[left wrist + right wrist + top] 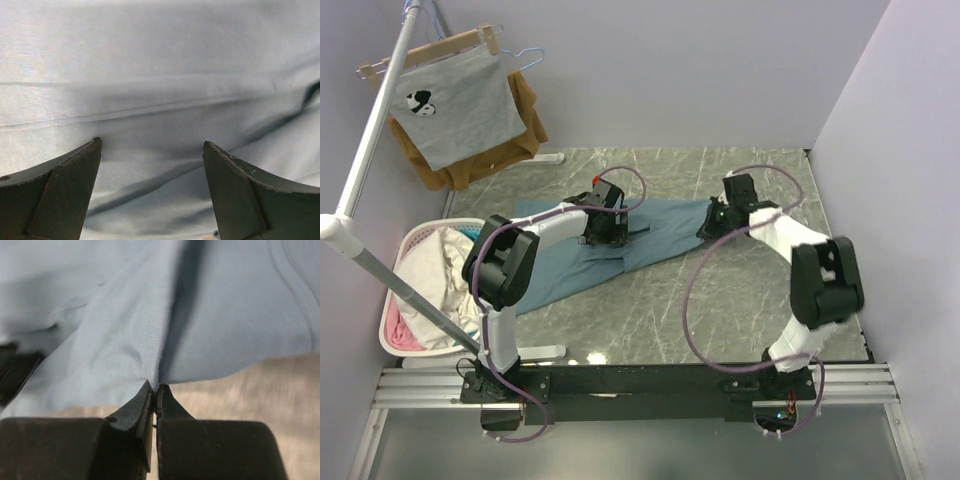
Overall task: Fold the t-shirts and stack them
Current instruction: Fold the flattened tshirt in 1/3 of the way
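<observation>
A dusty teal-blue t-shirt [650, 232] lies crumpled across the middle of the marble table. My left gripper [604, 232] hovers over the shirt's middle with its jaws open and empty; in the left wrist view the shirt [160, 75] fills the frame and both fingers [65, 195] stand wide apart over its folds. My right gripper [712, 222] is at the shirt's right end. In the right wrist view it [155, 388] is shut on a pinched edge of the shirt [125, 340], with bare table beneath.
A white laundry basket [400, 262] with pale clothes stands at the table's left edge. A rack pole [370, 150] holds a grey printed shirt [455, 105] and a brown garment [525, 120] on hangers at the back left. Walls close the back and right.
</observation>
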